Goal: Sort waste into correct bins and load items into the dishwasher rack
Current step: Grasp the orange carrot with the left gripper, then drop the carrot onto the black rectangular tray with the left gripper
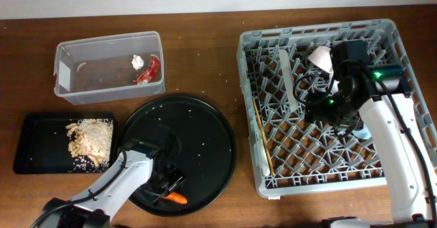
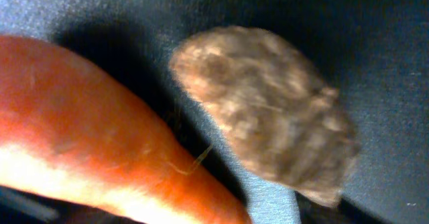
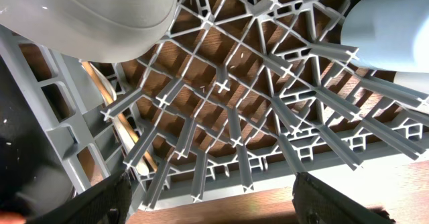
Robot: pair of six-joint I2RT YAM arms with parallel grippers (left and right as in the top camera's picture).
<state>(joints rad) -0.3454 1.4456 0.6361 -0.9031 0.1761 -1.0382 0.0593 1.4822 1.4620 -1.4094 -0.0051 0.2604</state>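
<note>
An orange carrot (image 1: 177, 198) lies at the front of the large round black tray (image 1: 205, 129), and my left gripper (image 1: 169, 186) is down right at it. In the left wrist view the carrot (image 2: 87, 143) fills the left side, with a brown lump (image 2: 268, 110) close beside it. My own fingers there are too dark to make out. The dishwasher rack (image 1: 382, 33) holds a white cup (image 1: 321, 57), a white fork (image 1: 286, 78) and a wooden chopstick (image 1: 263, 138). My right gripper (image 3: 211, 197) hangs open over the rack's grid (image 3: 228, 117), holding nothing.
The clear tub (image 1: 68, 74) at the back left holds a red wrapper (image 1: 149, 71) and a white wad (image 1: 136, 61). The shallow black tray (image 1: 41, 146) holds beige crumbs (image 1: 90, 143). A light-blue cup (image 3: 395, 29) stands in the rack.
</note>
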